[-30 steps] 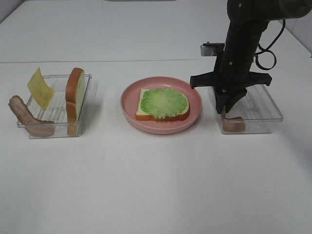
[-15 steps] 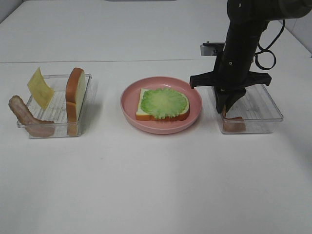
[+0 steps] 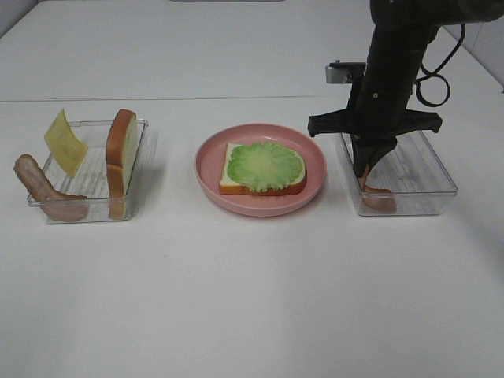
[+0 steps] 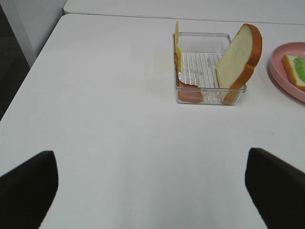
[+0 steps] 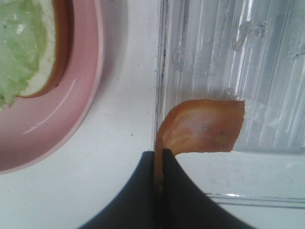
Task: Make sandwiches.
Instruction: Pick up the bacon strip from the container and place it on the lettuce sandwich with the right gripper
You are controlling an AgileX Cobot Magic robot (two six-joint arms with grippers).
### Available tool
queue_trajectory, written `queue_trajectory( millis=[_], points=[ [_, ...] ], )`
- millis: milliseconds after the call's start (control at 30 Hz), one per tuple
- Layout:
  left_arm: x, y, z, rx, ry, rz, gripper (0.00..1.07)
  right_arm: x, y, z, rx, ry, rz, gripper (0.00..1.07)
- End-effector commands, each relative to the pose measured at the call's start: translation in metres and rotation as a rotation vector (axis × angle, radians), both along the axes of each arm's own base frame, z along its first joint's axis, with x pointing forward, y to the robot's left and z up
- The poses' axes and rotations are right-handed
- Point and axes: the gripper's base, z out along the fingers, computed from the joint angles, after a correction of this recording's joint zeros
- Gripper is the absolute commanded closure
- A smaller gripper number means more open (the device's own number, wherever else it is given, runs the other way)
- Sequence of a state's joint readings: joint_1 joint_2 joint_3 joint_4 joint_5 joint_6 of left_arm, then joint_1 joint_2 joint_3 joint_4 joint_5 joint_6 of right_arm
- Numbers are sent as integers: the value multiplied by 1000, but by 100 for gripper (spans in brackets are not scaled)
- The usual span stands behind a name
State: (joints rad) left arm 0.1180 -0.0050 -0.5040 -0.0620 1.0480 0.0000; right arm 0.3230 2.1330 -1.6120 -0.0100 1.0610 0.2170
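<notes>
A white bread slice [image 3: 236, 175] with a green lettuce leaf [image 3: 265, 165] on top lies on the pink plate [image 3: 315, 179]. My right gripper [image 3: 368, 179] is shut on one end of a reddish-brown bacon strip [image 5: 202, 129] and holds it up over the right clear tray [image 3: 425, 177]; the strip's other end hangs into the tray [image 3: 379, 198]. The left clear tray [image 3: 90, 169] holds a second bread slice [image 3: 122, 153] on edge, a yellow cheese square [image 3: 64, 142] and another bacon strip [image 3: 43, 193]. The left wrist view shows the same tray [image 4: 209, 67] and bread slice [image 4: 240, 55]. My left gripper [image 4: 152, 191] is open, far from everything.
The white table's far edge [image 3: 157, 98] runs behind the trays. A black cable [image 3: 433, 79] loops off the right arm. In the left wrist view the table's edge [image 4: 33, 62] drops to a dark floor.
My right gripper has risen a little, lifting the bacon strip's gripped end up out of the right tray. Nothing else moved.
</notes>
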Motion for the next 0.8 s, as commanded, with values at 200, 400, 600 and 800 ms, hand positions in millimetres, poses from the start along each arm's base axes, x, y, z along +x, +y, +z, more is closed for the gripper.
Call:
queue_trajectory(
  millis=[200, 400, 600, 800],
  points=[
    [-1, 0, 0, 0, -25, 1, 4, -10, 4, 59, 129, -129, -27, 107],
    [-1, 0, 0, 0, -25, 1, 4, -11, 18, 87, 308, -215, -5, 107],
    [-1, 0, 0, 0, -25, 1, 4, -13, 53, 96, 396, -300, 65, 107],
    [-1, 0, 0, 0, -25, 1, 4, -17, 89, 80, 447, -315, 118, 107]
  ],
)
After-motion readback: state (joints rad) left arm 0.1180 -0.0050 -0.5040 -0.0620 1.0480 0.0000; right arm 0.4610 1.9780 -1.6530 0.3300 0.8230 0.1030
